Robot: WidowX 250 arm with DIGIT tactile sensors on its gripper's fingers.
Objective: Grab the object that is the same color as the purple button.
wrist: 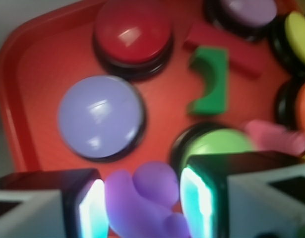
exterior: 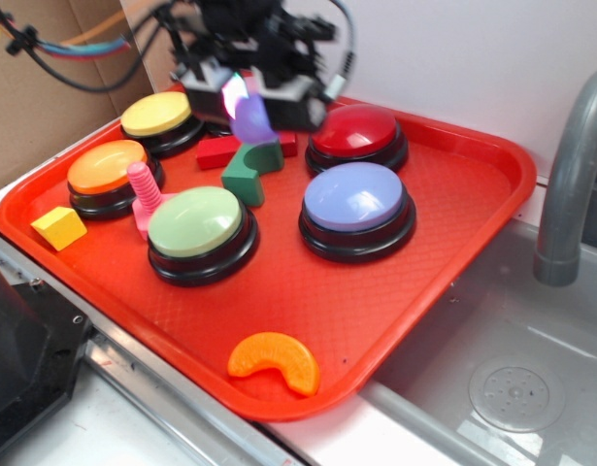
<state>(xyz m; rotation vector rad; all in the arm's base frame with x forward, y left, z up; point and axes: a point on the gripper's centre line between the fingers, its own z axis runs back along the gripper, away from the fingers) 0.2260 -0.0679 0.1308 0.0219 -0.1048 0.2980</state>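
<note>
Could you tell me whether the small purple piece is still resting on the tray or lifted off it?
Lifted: the purple piece hangs between the gripper fingers, above the green block and tray.

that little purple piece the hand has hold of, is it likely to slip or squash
The purple piece looks like glossy molded plastic, so it probably stays rigid. Its rounded lobes meet the hand over little area, so it could pivot or slide out. It seems small and likely light; a modest squeeze should do.
</note>
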